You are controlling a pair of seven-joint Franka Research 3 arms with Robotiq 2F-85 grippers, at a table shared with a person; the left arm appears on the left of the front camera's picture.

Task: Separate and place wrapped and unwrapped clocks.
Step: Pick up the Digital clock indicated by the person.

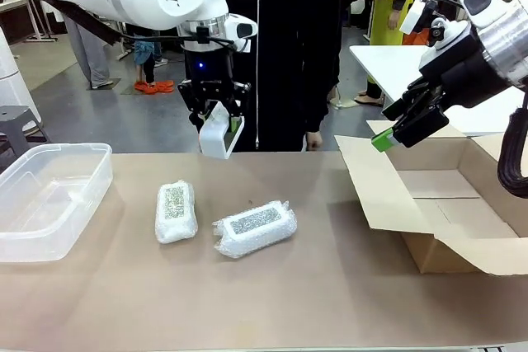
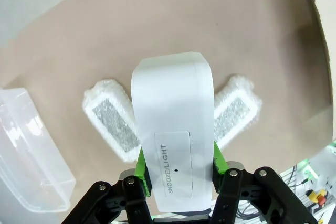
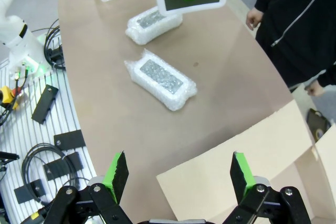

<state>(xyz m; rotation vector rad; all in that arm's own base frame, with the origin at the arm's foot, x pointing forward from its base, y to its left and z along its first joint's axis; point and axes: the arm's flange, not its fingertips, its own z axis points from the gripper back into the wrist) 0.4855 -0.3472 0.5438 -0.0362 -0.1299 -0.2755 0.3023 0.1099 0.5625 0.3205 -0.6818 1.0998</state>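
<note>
Clocks in bubble wrap, two of them, lie near the middle of the worktop, just beside each other but apart, grey speckled faces up: the left wrapped clock [image 1: 176, 211] points its long side toward the far edge, and the right wrapped clock [image 1: 255, 227] lies slantwise. A clear plastic bin [image 1: 92, 191] sits at the left edge of the worktop, and an open cardboard box [image 1: 388, 191] at the right edge, one flap spread flat toward the middle. Over that flap hangs the right tool [image 3: 180, 174], its green pads spread wide with nothing between them. High above the worktop's middle and clear of its surface, the left tool [image 1: 221, 117] is clamped on the bare clock [image 1: 216, 142], a white rounded block that hangs down from the pads, its snooze bar turned toward the wrist. A person in dark clothes [image 1: 285, 55] stands beyond the far edge.
</note>
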